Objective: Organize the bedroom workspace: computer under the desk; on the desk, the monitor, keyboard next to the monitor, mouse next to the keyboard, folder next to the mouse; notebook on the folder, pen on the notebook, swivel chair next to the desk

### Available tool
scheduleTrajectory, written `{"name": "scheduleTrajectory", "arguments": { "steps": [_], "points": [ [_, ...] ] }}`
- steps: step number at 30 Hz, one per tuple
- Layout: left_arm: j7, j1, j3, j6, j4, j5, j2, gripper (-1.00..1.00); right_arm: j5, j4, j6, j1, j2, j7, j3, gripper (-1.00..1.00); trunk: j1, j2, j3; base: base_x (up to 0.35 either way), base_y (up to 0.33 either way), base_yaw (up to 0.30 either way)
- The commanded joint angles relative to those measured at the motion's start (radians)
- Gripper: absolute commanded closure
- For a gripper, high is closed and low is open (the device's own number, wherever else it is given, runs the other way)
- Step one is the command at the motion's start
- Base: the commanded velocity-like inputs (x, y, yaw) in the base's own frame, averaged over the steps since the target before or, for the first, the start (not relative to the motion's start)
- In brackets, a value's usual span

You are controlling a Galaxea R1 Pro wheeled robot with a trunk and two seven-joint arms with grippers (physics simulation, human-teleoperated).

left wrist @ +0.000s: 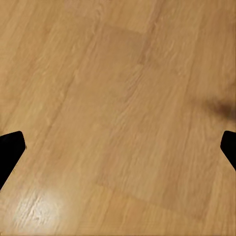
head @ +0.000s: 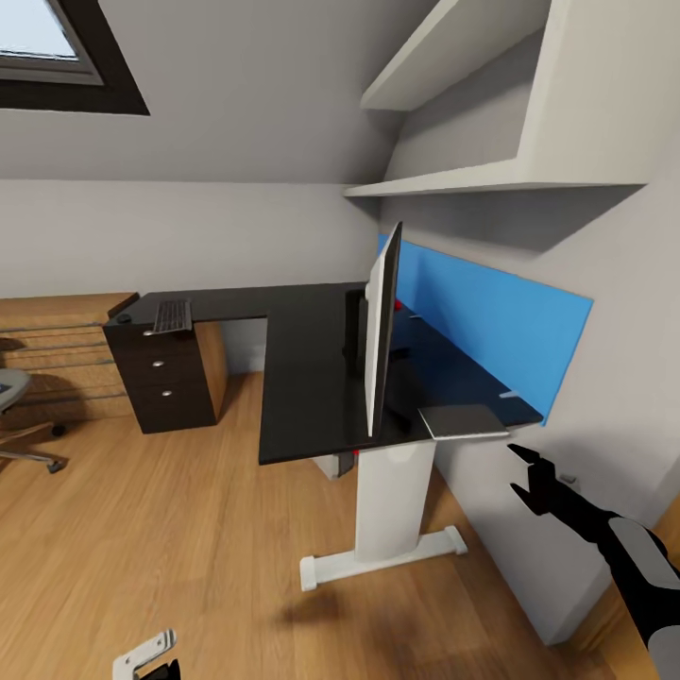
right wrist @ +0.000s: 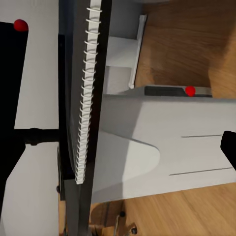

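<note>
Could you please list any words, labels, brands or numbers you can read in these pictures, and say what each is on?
None can be read.
The keyboard keys are too small to make out.
The monitor and notebook carry no visible lettering.

Swivel chair [head: 21,416] cut by head view's left edge: part of grey seat and chrome base legs visible, back and armrests out of frame. Monitor [head: 382,331] seen edge-on; screen face not readable, stem mostly hidden behind it. Notebook [head: 463,421] overhung table [head: 302,378] corner; cover detail too small to tell. Keyboard [head: 172,315] small, keys indistinct. Left gripper [head: 146,656] cropped at bottom edge; fingers [left wrist: 10,150] only as dark tips at frame sides. Right arm cropped at lower corner.
</note>
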Motion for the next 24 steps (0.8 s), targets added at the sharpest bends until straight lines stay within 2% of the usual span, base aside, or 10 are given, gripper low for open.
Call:
{"name": "scheduleTrajectory", "arguments": {
  "steps": [1,24],
  "points": [
    [0.004,0.0,0.001,0.002,0.0,0.009,-0.001,-1.0,0.001,0.001,0.006,-0.001,0.0,0.003,-0.002,-1.0,0.0,0.0,-0.001,0.026,0.0,0.0],
    [0.003,0.0,-0.001,-0.003,0.005,0.006,-0.001,-1.0,0.001,0.001,0.004,-0.001,0.0,0.003,-0.002,-1.0,0.0,0.0,-0.001,0.129,0.0,0.0]
  ]
}}
